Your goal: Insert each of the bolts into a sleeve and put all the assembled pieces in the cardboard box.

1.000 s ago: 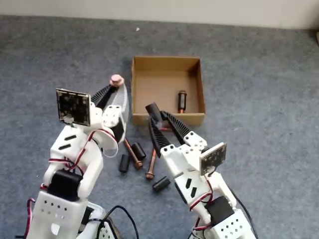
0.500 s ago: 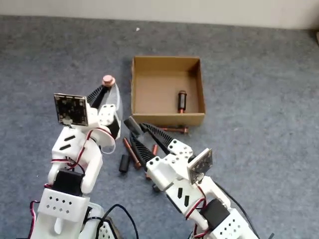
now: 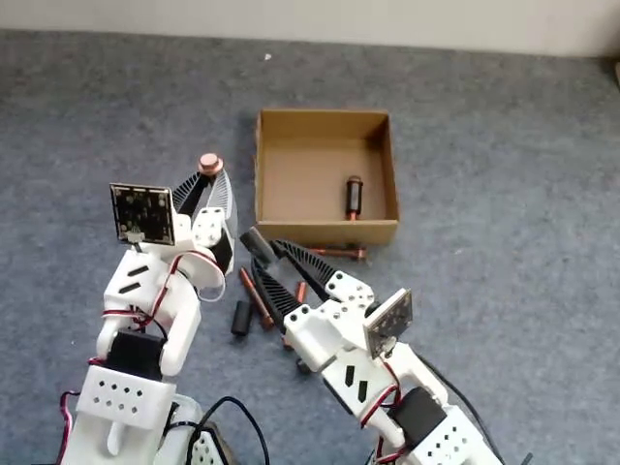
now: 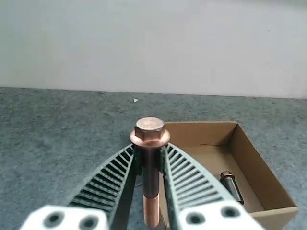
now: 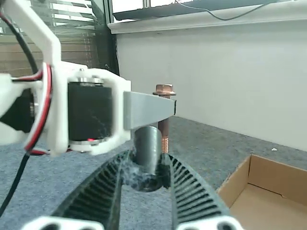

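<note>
My left gripper [image 3: 206,174] is shut on a copper bolt [image 3: 208,162], held head-up just left of the cardboard box [image 3: 327,231]. In the left wrist view the bolt [image 4: 150,167] stands upright between the fingers [image 4: 112,179]. My right gripper [image 3: 258,248] is shut on a black sleeve [image 3: 253,241], close beside the left arm, below and right of the bolt. From the right wrist, the sleeve [image 5: 147,153] sits in front of the bolt [image 5: 164,117]. One assembled piece [image 3: 354,197] lies in the box.
Loose bolts [image 3: 257,298] [image 3: 335,252] and a loose sleeve [image 3: 240,318] lie on the grey carpet between the arms, in front of the box. The left arm's motor block [image 5: 88,117] is near the right gripper. Carpet to the right of the box is open.
My right gripper has swung left with the sleeve, from the box's front wall to beside the left gripper. The left gripper has drawn back a little to the left with the bolt.
</note>
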Action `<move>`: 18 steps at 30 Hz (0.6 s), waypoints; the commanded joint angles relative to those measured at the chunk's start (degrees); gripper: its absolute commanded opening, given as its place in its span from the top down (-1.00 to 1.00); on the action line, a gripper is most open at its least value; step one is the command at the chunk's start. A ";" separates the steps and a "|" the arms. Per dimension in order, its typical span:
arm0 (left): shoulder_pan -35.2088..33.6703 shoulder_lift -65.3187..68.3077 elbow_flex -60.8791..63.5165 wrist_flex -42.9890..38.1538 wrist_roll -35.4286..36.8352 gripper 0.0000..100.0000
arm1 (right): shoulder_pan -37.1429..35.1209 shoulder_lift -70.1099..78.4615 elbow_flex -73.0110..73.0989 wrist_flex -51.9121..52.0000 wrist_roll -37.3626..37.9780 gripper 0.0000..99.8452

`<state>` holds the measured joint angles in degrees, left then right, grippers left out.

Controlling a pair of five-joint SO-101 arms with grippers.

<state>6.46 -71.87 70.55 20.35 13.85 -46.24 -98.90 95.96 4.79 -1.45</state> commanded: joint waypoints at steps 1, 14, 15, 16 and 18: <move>0.04 -0.75 -0.57 -1.93 0.35 0.99 | -0.40 -0.92 -0.92 -2.07 -0.44 0.99; -0.13 -0.75 1.01 -2.02 0.35 0.99 | 4.00 -0.92 -3.30 -3.38 -0.53 0.99; 0.04 -0.75 1.01 -2.02 0.35 0.99 | 3.82 -0.92 -3.38 -3.38 -0.53 0.99; 0.13 -0.75 1.27 -1.93 0.35 0.99 | 3.47 -0.84 -3.38 -3.38 -0.53 0.99; 0.31 -0.84 1.71 -2.02 0.35 0.99 | 1.63 -0.84 -3.30 -3.38 -0.53 0.99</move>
<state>6.46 -71.87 72.66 20.09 13.85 -43.60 -98.90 95.60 3.74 -1.45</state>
